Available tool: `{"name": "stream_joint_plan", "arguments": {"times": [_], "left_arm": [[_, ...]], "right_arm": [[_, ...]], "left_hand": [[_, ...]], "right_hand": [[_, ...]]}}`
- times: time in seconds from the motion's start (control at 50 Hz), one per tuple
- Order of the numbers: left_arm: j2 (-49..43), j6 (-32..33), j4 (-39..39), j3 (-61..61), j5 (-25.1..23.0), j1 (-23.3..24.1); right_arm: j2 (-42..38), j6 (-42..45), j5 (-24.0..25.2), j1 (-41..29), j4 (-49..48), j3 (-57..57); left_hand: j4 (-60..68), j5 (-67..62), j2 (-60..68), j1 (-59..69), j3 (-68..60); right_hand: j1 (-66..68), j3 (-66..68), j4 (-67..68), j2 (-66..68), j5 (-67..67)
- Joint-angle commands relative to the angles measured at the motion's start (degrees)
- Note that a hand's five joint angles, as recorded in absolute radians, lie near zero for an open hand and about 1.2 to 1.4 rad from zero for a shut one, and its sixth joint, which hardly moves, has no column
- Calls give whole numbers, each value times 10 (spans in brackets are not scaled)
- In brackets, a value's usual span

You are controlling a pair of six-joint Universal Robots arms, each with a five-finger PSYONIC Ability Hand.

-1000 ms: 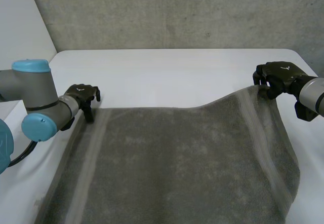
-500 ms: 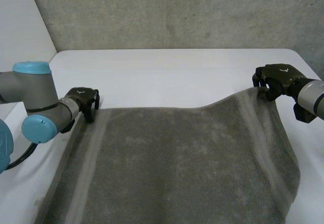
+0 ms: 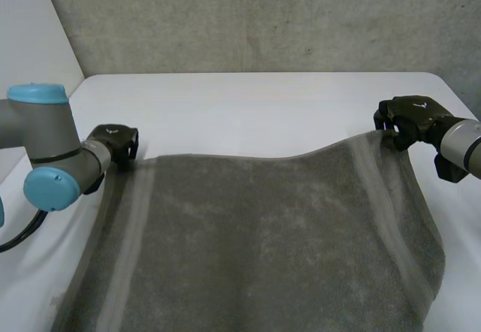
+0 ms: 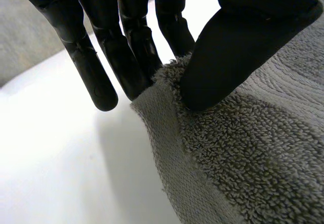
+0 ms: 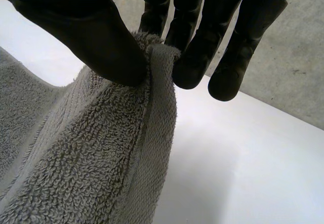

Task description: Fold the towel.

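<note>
Since a second ago the left hand (image 3: 113, 141) has drawn outward toward 9 o'clock, taking its corner of the towel (image 3: 263, 234) with it. The towel's far edge now runs straighter, with a shallower dip between the two held corners. The right hand (image 3: 409, 118) has kept its place at about 3 o'clock on the white table (image 3: 263, 103).

The grey towel covers the near half of the table, from the middle down toward 6 o'clock, with a paler stripe running along each side. Its corner at 10 o'clock is in the left hand and its corner at 2 o'clock is in the right hand, which holds that corner raised clear of the table, so the side at 3 o'clock hangs in a slope.

From the left wrist, the thumb (image 4: 228, 51) presses the towel's corner against the straight fingers (image 4: 134, 46), pinching the cloth just above the table. From the right wrist, the thumb (image 5: 91, 36) clamps the hemmed corner against the fingers (image 5: 195, 51), and the cloth hangs down from the pinch with bare table beyond it.

A grey concrete wall (image 3: 263, 16) stands behind the table at 12 o'clock.
</note>
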State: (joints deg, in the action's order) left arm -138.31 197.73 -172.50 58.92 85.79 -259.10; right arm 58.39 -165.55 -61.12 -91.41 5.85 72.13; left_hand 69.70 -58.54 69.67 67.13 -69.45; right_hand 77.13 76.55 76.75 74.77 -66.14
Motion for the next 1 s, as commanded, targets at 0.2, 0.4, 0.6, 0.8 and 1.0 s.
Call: {"name": "stream_joint_plan", "arguments": {"times": [0.2, 0.4, 0.6, 0.8, 1.0], "left_arm": [[-1, -84, -68, -256, 3, 3], [83, -272, -117, -366, 50, 3], [104, -279, -89, -275, 44, 1], [116, -271, -151, -35, 11, 1], [90, -223, -274, 145, 0, -1]], "right_arm": [[-82, 11, -77, -42, -48, -283], [-28, -161, -130, -38, -160, -396], [-28, -156, -79, -38, -124, -322], [-32, -65, -51, -36, -135, -130], [-86, 73, -27, -33, -169, 20]], "left_hand": [[103, -115, 103, 129, -105], [103, -115, 103, 129, -105], [103, -115, 103, 129, -105], [103, -115, 103, 129, -105], [103, -115, 103, 129, -105]], "right_hand": [[29, 35, 33, 52, -39], [29, 35, 33, 52, -39], [29, 35, 33, 52, -39], [29, 35, 33, 52, -39], [29, 35, 33, 52, -39]]}}
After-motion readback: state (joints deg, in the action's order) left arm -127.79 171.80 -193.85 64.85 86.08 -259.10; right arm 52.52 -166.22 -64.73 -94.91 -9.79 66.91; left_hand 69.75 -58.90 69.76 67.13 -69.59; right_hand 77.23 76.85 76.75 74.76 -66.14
